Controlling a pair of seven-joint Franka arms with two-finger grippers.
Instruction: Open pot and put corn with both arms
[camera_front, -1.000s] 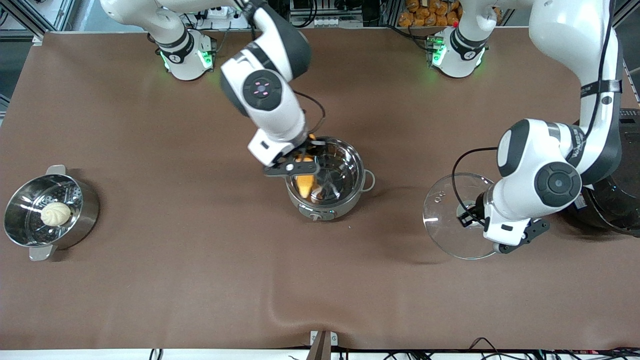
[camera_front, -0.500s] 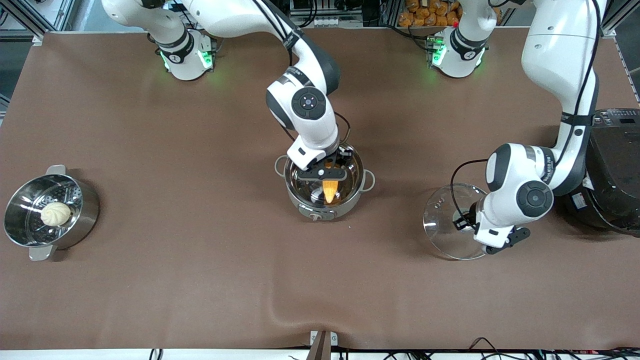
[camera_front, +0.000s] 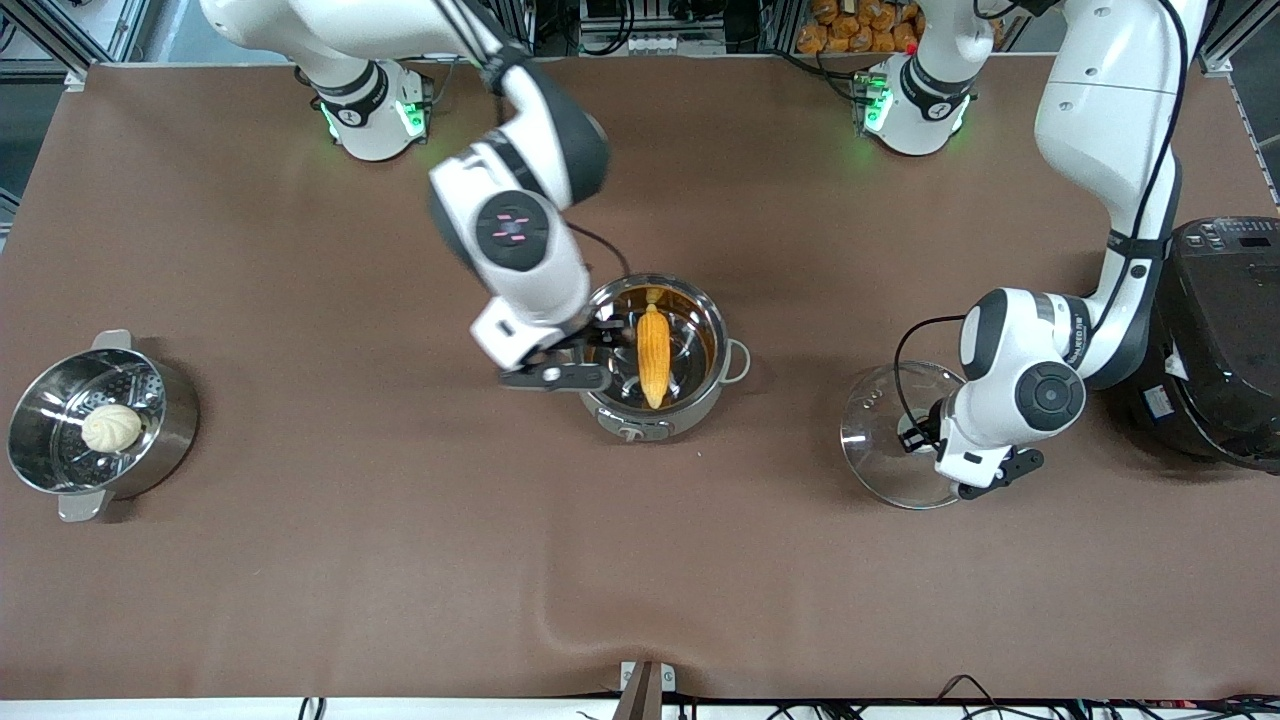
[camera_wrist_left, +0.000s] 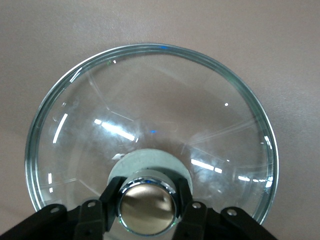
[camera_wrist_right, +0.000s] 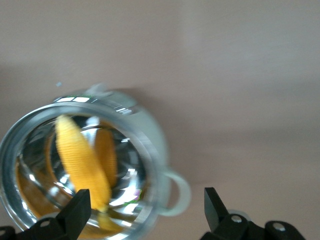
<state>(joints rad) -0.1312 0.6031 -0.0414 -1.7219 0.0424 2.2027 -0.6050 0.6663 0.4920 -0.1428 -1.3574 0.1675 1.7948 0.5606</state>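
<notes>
- The right gripper's (camera_wrist_right: 145, 212) fingers (camera_wrist_right: 77, 212) are spread wide with nothing between them; the wrist view looks down between them at the pot and the brown counter (camera_wrist_right: 240, 75).
- That right gripper (camera_front: 600, 350) hangs over the pot's rim on the side toward the right arm's end of the counter (camera_front: 400, 560).
- The corn (camera_front: 653, 355), a yellow-orange tapered cob, lies inside the pot (camera_front: 722, 335), its narrow tip pointing toward the front camera and its thicker end away from it.
- The pot is round shiny steel, lid off, standing on a grey base near the middle of the counter; a loop handle shows on the side toward the left arm's end.
- The right arm (camera_front: 520, 240) reaches from its base out and down toward the pot, wrist bent over the rim.
- The left gripper's (camera_wrist_left: 147, 200) fingers (camera_wrist_left: 111, 197) are clamped on the copper-coloured knob (camera_wrist_left: 146, 207) of the glass lid (camera_front: 875, 450).
- The lid is well apart from the pot, toward the left arm's end of the counter; I cannot tell whether it touches the surface.
- The left arm (camera_front: 1020, 390) bends down over the lid, beside the black cooker (camera_front: 1225, 340).
</notes>
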